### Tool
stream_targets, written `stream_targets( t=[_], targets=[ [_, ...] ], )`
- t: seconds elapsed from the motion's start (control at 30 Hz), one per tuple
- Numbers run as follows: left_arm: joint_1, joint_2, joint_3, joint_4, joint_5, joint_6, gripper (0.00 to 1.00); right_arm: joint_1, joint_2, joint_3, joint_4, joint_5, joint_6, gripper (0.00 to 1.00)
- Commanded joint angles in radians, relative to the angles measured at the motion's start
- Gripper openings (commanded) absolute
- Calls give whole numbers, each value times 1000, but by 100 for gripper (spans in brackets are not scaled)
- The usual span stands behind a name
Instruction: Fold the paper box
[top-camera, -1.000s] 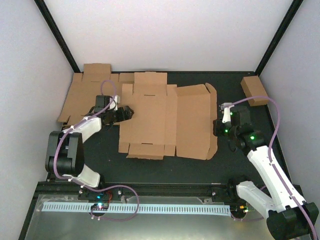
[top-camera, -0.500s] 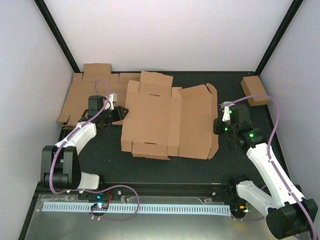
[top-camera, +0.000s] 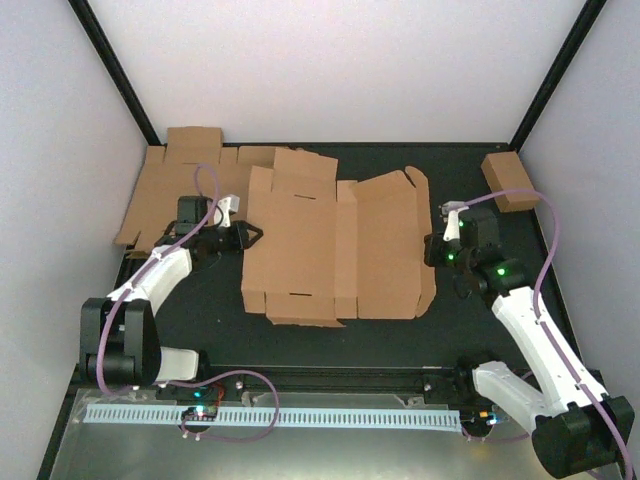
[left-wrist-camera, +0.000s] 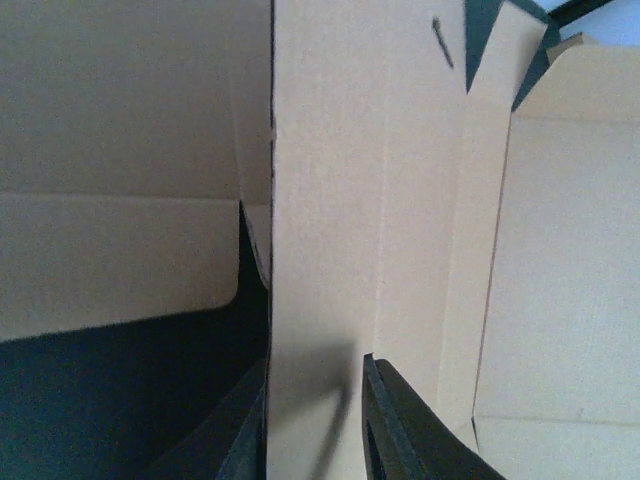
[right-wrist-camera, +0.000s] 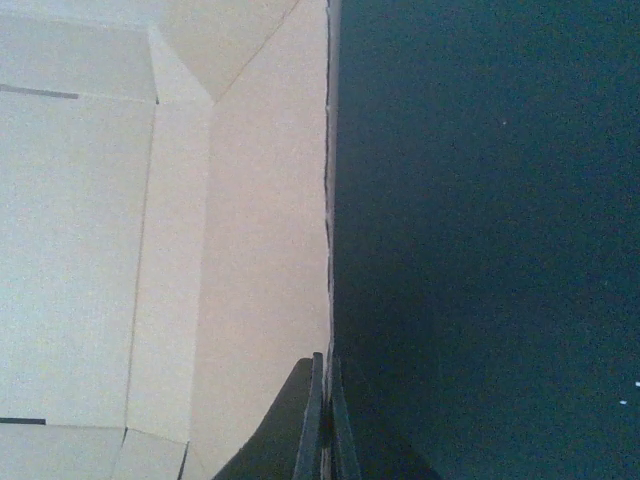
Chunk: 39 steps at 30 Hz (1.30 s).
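White-shelled arms (top-camera: 160, 275) reached from the near edge of the black table (top-camera: 200, 320), one from each side. Between them lay the paper box (top-camera: 320, 240), a brown corrugated die-cut sheet opened out and mostly flat across the middle of the table, its slotted panels and tabs facing up.

The left gripper (top-camera: 243, 236) sat at the box's left edge. In its wrist view a strip of cardboard filled the whole gap between the two dark fingers (left-wrist-camera: 400, 435), which stood narrow and were still closing, so the gripper did not yet hold that left flap.

The right gripper (top-camera: 436, 252) met the box's right edge. Its wrist view showed the fingers (right-wrist-camera: 308, 425) almost together, the thin cut edge of the cardboard running straight in between them, pinched.

Farther back on the left, a second flat cardboard sheet (top-camera: 165, 195) lay partly behind the left arm, just beside the box. At the far right corner a small closed box (top-camera: 507, 182) rested well apart from everything else.
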Motion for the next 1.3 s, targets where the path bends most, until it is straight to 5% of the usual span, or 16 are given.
stream_targets(
  t=[0.0, 0.2, 0.43, 0.63, 0.87, 1.27],
  targets=[
    [-7, 7, 28, -86, 42, 25, 23, 7, 0, -14, 32, -56, 11, 4],
    [-9, 48, 65, -164, 4, 39, 13, 6, 7, -7, 24, -55, 6, 4],
    [-78, 27, 115, -284, -290, 72, 8, 6, -2, -22, 22, -71, 19, 9],
    [-243, 48, 206, -362, -579, 39, 2, 6, 6, -69, 56, -162, 62, 13],
    [-351, 86, 341, -433, -780, 99, 2, 6, 11, -63, -2, -48, 101, 63],
    [-588, 232, 593, -667, -1114, 262, 3, 6, 58, 36, -10, 60, 124, 81]
  ],
)
